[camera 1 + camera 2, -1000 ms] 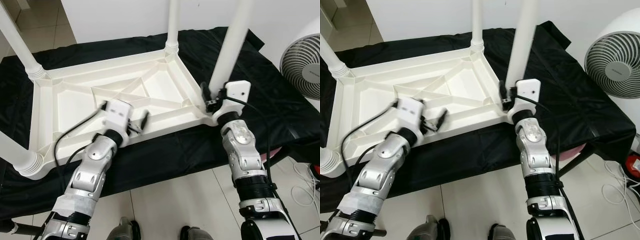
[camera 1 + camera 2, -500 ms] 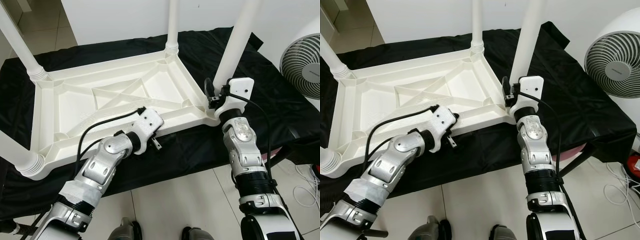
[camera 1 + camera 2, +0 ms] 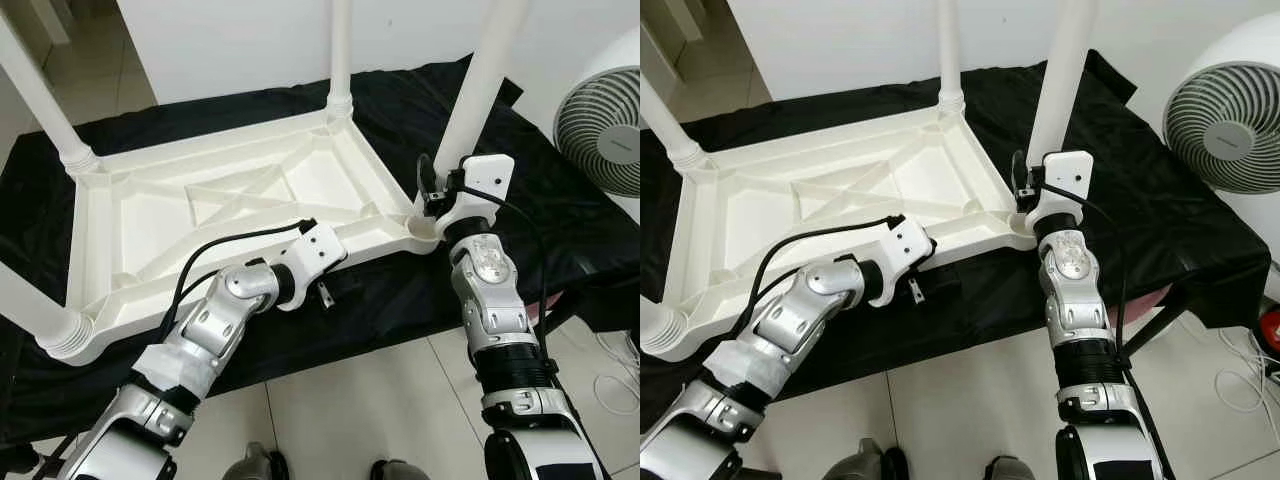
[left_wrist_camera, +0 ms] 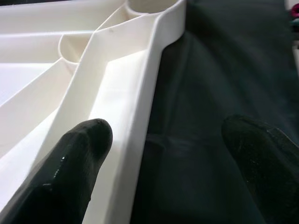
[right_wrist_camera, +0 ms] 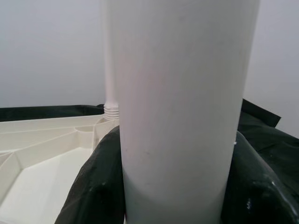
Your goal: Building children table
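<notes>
An upturned white children's table (image 3: 230, 200) lies on a black-draped desk (image 3: 560, 210), its legs pointing up. The right gripper (image 3: 432, 190) clasps the near-right leg (image 3: 480, 90) just above its socket, seemingly drawing it away. The left gripper (image 4: 159, 154), open, straddles the table's near rim, and should next brace it.

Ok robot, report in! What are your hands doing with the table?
Right gripper shut around table leg. Left gripper open, straddling the rim of the upside-down table. Fan off to the right, not blocking.
</notes>
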Tool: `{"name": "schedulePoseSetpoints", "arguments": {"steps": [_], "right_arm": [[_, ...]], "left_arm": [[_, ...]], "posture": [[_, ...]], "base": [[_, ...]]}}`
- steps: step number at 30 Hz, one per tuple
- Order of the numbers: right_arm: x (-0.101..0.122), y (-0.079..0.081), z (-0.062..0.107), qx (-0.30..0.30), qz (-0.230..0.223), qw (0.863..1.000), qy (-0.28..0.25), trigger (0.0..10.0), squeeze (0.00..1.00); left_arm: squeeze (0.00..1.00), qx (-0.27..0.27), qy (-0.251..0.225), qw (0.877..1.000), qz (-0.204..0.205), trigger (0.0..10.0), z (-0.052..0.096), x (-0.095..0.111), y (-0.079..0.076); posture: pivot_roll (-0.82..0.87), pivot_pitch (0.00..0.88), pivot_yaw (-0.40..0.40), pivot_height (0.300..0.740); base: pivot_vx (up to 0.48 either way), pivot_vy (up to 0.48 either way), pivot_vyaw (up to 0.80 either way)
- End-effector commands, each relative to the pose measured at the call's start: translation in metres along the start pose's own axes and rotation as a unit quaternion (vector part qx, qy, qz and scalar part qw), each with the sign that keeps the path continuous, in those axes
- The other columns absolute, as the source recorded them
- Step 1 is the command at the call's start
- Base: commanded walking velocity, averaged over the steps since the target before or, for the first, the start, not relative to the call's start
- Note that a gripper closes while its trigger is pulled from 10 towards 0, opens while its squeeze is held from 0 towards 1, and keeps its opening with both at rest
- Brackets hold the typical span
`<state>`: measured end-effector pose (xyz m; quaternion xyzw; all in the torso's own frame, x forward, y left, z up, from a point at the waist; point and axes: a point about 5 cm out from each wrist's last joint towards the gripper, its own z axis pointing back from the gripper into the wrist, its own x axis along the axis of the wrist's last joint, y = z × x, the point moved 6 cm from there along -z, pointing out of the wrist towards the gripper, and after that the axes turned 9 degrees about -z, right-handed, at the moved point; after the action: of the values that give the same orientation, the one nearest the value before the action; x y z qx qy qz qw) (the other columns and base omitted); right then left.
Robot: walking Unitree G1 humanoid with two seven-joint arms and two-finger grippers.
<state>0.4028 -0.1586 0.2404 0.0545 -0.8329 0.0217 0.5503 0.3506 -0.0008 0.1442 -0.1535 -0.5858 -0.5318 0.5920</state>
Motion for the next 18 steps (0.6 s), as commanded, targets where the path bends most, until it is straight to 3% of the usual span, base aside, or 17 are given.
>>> {"name": "schedulePoseSetpoints", "arguments": {"steps": [1,6,14,15,16,17,18], "right_arm": [[0.003,-0.002,0.000,-0.005,0.000,1.000,-0.009,10.0,0.00],[0.003,-0.004,0.001,-0.007,0.003,1.000,-0.008,10.0,0.00],[0.004,-0.006,0.000,-0.009,0.008,1.000,-0.009,10.0,0.00],[0.004,-0.006,0.000,-0.010,0.009,1.000,-0.009,10.0,0.00],[0.004,-0.006,0.000,-0.010,0.009,1.000,-0.009,10.0,0.00],[0.004,-0.006,0.001,-0.011,0.009,1.000,-0.009,10.0,0.00],[0.004,-0.006,0.001,-0.011,0.009,1.000,-0.009,10.0,0.00]], "left_arm": [[0.00,0.014,0.019,1.000,0.017,10.0,-0.001,-0.008,0.006],[0.00,0.025,0.026,0.999,0.019,10.0,-0.005,-0.007,0.015],[0.00,-0.033,0.050,0.998,0.016,10.0,-0.006,-0.018,-0.005],[0.00,-0.042,0.056,0.997,0.015,4.4,-0.004,-0.021,-0.008],[0.00,-0.045,0.060,0.997,0.015,4.4,-0.004,-0.023,-0.009],[0.00,-0.048,0.064,0.997,0.017,0.0,-0.003,-0.024,-0.010],[0.00,-0.048,0.064,0.997,0.017,0.0,-0.003,-0.024,-0.010]], "posture": [[-0.12,0.083,0.115,0.740],[-0.12,0.083,0.115,0.740],[-0.13,0.089,0.113,0.740],[-0.13,0.094,0.117,0.740],[-0.13,0.094,0.117,0.740],[-0.13,0.094,0.117,0.740],[-0.13,0.094,0.117,0.740]], "base": [[0.000,0.000,0.00],[0.000,0.000,0.00],[0.000,0.000,0.00],[0.000,0.000,0.00],[0.000,0.000,0.00],[0.000,0.000,0.00],[0.000,0.000,0.00]]}}
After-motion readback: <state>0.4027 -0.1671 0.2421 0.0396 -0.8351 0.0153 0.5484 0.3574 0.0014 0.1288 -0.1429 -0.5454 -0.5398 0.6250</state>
